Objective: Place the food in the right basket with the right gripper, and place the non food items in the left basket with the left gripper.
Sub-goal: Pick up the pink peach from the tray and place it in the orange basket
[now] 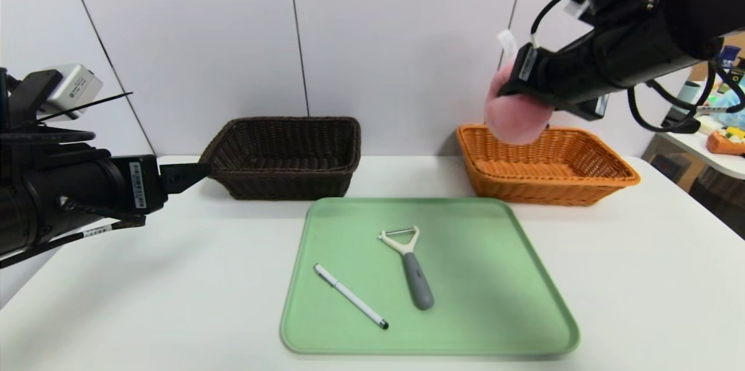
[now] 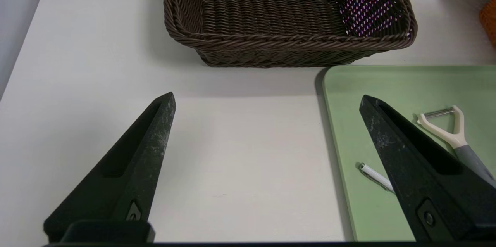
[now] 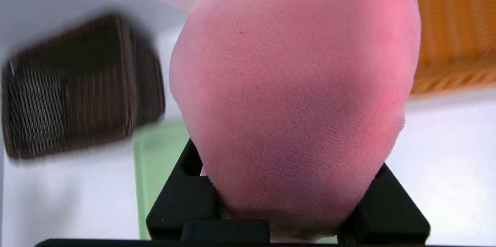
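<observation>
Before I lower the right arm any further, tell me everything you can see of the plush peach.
The plush peach is pink, rounded and fuzzy, with darker pink patches on its near side. A white tag with printed Chinese characters sticks out of it. It is clamped between the two fingers of the right hand, held in the air, and in the head view it overlaps the orange-tan wicker basket. No leaf or stem shows.

Peeler and pen on tray
</observation>
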`<state>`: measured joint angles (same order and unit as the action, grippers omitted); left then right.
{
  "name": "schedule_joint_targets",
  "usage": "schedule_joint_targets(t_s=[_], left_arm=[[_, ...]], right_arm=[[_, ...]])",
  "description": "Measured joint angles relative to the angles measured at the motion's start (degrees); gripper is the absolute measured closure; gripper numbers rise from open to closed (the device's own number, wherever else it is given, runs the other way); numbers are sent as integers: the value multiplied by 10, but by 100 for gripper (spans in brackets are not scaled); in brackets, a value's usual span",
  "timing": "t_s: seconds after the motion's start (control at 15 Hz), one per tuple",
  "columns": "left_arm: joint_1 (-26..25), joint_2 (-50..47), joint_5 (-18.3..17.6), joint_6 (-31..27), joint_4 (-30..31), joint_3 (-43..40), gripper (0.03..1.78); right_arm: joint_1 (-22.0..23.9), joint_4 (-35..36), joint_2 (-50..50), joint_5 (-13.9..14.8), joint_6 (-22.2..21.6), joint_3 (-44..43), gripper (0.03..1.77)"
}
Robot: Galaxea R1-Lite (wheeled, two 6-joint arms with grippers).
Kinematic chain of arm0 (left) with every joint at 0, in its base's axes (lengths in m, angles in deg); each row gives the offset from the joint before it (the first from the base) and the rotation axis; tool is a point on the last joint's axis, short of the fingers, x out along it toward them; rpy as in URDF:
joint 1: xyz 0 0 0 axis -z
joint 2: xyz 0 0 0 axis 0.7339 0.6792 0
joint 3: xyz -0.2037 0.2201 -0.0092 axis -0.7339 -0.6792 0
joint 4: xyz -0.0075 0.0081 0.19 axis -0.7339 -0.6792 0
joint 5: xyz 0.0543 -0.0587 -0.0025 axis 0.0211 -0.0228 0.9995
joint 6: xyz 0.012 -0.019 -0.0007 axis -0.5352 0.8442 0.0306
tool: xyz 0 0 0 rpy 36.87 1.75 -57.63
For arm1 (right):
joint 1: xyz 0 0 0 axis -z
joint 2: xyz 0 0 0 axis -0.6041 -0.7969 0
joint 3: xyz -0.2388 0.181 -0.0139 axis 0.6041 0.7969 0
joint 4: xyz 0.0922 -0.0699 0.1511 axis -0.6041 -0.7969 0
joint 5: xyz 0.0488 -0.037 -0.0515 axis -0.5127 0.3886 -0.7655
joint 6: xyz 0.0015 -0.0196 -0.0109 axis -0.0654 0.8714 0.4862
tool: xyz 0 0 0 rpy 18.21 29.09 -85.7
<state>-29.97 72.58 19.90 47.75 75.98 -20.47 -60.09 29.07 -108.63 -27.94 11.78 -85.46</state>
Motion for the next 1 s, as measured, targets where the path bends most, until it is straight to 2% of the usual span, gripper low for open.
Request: schedule_joint_targets(t_s=[0.13,0.27,0.47,0.6,0.93,1.0], left_arm=[[1,0,-1,-1,0,0,12],[3,1,-1,-1,0,1,12],[6,1,-1,-1,0,1,12],[6,1,-1,-1,0,1,12],[6,4,-1,0,0,-1,12],[6,5,-1,0,0,-1,12]], right_arm=[[51,55,-8,5,10,0,106],[92,67,-26,-1,10,0,106],[138,69,-64,-39,5,2,106],[152,71,-89,-52,4,2,106],[165,73,-134,-58,-7,2,106],[168,71,-141,-59,-7,3,102]])
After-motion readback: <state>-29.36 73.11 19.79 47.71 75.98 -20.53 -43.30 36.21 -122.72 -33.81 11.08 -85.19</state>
